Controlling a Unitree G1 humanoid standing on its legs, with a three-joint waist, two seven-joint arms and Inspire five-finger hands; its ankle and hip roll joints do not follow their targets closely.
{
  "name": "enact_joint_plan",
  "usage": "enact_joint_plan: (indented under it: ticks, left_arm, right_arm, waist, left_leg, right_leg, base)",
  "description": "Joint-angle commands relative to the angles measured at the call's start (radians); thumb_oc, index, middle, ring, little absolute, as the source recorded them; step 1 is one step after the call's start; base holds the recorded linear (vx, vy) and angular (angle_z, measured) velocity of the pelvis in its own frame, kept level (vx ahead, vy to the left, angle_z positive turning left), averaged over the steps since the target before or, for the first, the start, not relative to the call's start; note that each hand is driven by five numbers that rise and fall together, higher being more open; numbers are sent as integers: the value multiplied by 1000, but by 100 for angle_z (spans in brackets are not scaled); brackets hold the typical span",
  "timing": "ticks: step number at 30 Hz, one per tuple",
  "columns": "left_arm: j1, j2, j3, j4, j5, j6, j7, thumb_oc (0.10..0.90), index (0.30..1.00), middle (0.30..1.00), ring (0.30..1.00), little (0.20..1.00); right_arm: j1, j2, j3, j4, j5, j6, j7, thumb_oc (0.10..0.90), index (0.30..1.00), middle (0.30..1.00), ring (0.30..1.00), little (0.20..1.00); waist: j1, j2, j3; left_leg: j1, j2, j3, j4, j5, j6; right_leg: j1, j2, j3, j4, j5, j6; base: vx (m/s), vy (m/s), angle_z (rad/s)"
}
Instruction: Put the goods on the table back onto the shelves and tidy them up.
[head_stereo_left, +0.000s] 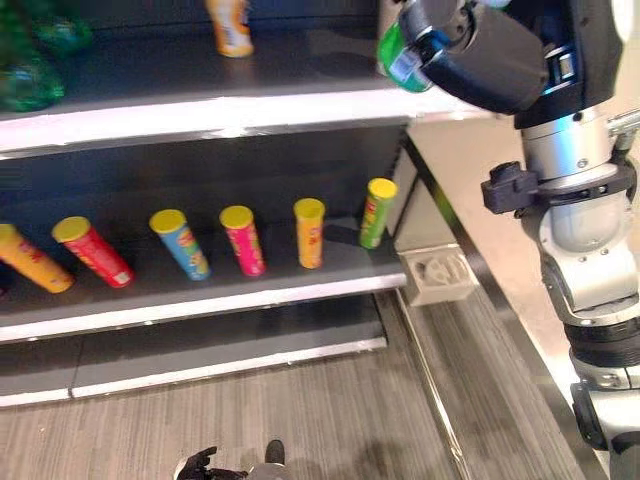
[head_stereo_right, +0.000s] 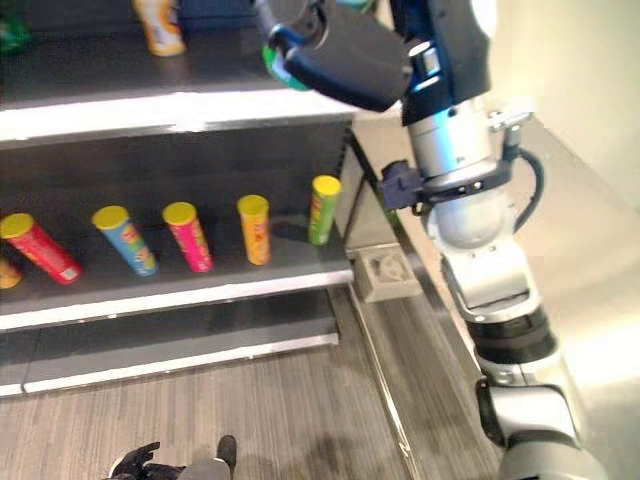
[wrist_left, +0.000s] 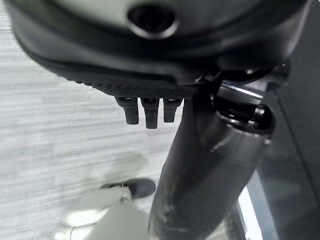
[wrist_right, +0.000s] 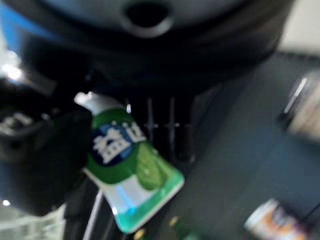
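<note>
Up at the right end of the upper shelf (head_stereo_left: 200, 110), the right hand (head_stereo_left: 480, 55) had its fingers and thumb wrapped round a green and white bottle (wrist_right: 130, 175), which sat tilted in the grip just above the shelf board. In the head views the hand's dark bulk covered most of the bottle, leaving a green edge by the thumb. An orange container (head_stereo_left: 230, 25) stood farther left on the same shelf, its top cut off, and blurred green bottles (head_stereo_left: 30, 60) stood at the far left. On the lower shelf (head_stereo_left: 200, 290) six tall tubes (head_stereo_left: 243, 240) stood in a row. The left hand (wrist_left: 147, 112) hung over the floor (head_stereo_left: 300, 420), its fingers spread and empty.
</note>
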Motion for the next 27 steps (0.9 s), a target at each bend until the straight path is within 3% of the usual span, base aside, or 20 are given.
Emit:
enact_joint_plan:
  ticks: [1,2,3,5,6,10,12,13,27]
  left_arm:
    - [-5,33,-61,17,49,-20,31,800,900,900,900,900]
    - [-4,43,-63,15,50,-20,35,800,900,900,900,900]
    - [-4,42,-61,14,50,-19,35,800,900,900,900,900]
    - [-15,62,-69,9,58,-18,40,800,900,900,900,900]
    - [-24,74,-76,4,54,-20,44,800,900,900,900,900]
    - [-31,89,-71,2,33,-22,46,800,900,900,900,900]
    - [-17,83,-64,1,25,-17,44,800,900,900,900,900]
    - [-2,74,-67,11,8,-18,37,800,900,900,900,900]
    - [-4,83,-84,24,-40,-12,35,800,900,900,900,900]
  right_arm:
    - [-128,-7,22,38,-8,-10,-30,400,300,300,300,300]
    - [-150,14,35,61,-18,1,-40,400,300,300,300,300]
    - [-156,15,39,64,-19,0,-41,400,300,300,300,300]
    - [-171,19,45,84,-15,5,-43,400,300,300,300,300]
    - [-177,13,43,91,-10,5,-45,400,300,300,300,300]
    - [-210,-17,66,115,-1,5,-57,400,300,300,300,300]
    - [-225,-8,74,117,8,15,-47,400,300,300,300,300]
    - [-262,-1,114,182,22,21,-44,400,300,300,300,300]
    - [-343,7,158,470,-17,71,-101,400,300,300,300,300]
  waist:
    - [25,35,-102]
    - [32,38,-92]
    - [31,36,-89]
    - [17,32,-74]
    - [-6,25,-67]
    - [-21,5,-71]
    - [-8,-8,-80]
    - [12,-26,-104]
    - [76,-65,-109]
  left_leg:
    - [32,23,42,-37,-67,-4]
    - [46,-2,40,-41,-78,12]
    - [48,-8,41,-41,-80,17]
    - [50,-20,24,-41,-84,30]
    - [46,-23,8,-41,-82,32]
    - [34,-27,-33,-41,-65,36]
    - [29,-32,-57,-41,-56,35]
    - [28,-26,-77,-41,-53,26]
    - [1,-13,-182,-39,-31,-9]
  right_leg:
    - [-52,-24,21,99,-94,98]
    - [-66,-68,22,158,-71,112]
    - [-68,-78,26,170,-73,117]
    - [-104,-77,104,240,-77,117]
    - [-146,-33,219,246,-91,106]
    - [-185,93,444,121,-142,65]
    - [-149,97,438,81,-136,69]
    - [-95,110,385,26,-128,75]
    - [-15,130,248,-8,-149,69]
  base:
    - [33,456,24]
    - [39,381,18]
    - [13,261,14]
    - [-1,96,11]
    - [-48,54,28]
    - [27,-17,32]
    - [86,-90,46]
    - [99,-93,86]
    - [30,-56,38]
